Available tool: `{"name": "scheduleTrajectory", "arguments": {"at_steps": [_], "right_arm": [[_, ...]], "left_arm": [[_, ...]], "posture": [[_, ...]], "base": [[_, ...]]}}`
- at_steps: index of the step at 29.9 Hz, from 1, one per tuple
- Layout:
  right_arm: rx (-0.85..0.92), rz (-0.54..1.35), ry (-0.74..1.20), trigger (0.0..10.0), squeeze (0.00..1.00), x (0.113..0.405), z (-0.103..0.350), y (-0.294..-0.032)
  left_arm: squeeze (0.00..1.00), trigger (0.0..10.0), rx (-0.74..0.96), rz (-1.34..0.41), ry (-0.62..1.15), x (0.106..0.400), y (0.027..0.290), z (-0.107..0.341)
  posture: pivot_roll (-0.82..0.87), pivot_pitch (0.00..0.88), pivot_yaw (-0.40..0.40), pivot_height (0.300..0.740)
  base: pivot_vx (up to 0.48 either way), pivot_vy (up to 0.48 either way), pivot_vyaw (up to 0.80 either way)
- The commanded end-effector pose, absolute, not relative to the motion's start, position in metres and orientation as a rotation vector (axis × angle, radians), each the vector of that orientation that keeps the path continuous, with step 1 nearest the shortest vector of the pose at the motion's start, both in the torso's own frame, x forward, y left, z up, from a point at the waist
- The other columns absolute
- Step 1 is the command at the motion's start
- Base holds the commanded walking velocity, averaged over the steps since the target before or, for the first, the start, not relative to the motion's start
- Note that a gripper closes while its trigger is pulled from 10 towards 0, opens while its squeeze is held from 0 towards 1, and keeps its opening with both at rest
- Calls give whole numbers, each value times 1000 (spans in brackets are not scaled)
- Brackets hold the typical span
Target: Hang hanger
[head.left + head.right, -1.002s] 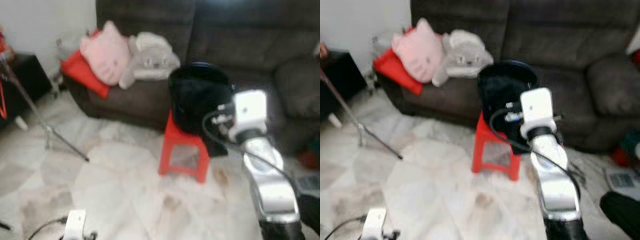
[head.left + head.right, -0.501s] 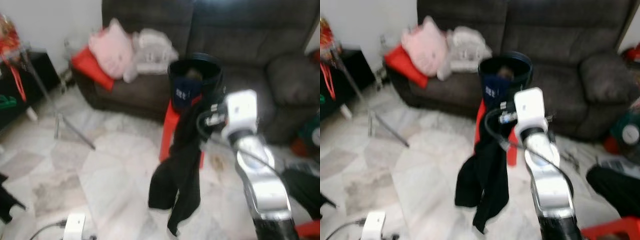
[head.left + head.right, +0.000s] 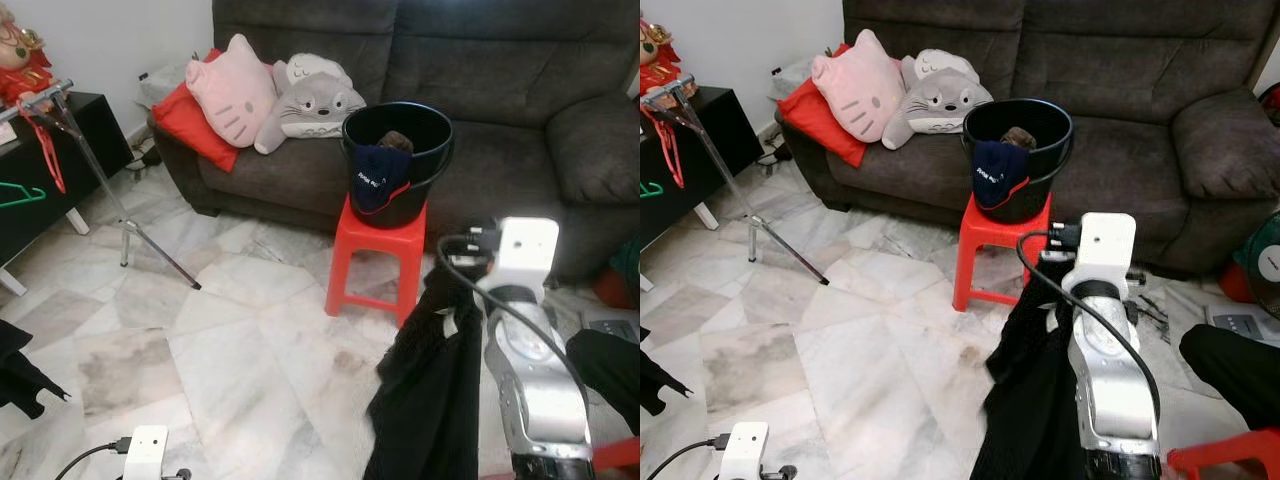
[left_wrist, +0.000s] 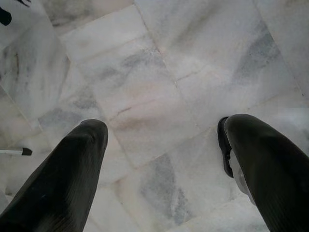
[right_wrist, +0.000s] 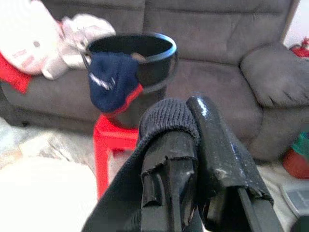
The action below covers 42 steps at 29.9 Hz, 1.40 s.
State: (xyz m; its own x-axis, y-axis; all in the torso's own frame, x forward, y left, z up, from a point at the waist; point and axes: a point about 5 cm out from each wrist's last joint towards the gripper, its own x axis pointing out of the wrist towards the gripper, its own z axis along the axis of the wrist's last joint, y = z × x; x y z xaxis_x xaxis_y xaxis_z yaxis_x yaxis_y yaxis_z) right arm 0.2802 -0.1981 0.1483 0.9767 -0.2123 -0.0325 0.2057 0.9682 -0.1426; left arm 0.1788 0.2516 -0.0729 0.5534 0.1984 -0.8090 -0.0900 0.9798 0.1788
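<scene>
Black garment hangs from the right gripper in the lower right of the head views; its two fingers are clenched on the knitted fabric. Behind it, in the middle of the frame, a red stool stands on the marble floor and carries a black bucket. A navy cloth hangs over the bucket rim and something brown lies inside. A dark sofa with a pink cushion and a grey plush fills the top. At the upper left a metal rack holds a red hanger and a green hanger. The left gripper points at bare floor, fingers apart.
</scene>
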Motion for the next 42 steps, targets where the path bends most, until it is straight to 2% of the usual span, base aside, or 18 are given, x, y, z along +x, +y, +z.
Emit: {"name": "scheduleTrajectory", "arguments": {"at_steps": [1, 18, 42], "right_arm": [[-166, -231, -5, 10000, 0, 277, 161, -203], [-192, -188, -56, 10000, 0, 276, 165, -191], [-229, -145, -68, 10000, 0, 282, 169, -184]], "left_arm": [[0, 10000, 133, 158, 979, 177, 253, -73], [0, 10000, 132, 170, 985, 174, 256, -74], [0, 10000, 132, 160, 975, 179, 256, -72]], "posture": [[-152, 0, 53, 740], [-149, 0, 58, 740], [-130, 13, 61, 740]], "base": [[0, 0, 0], [0, 0, 0], [0, 0, 789]]}}
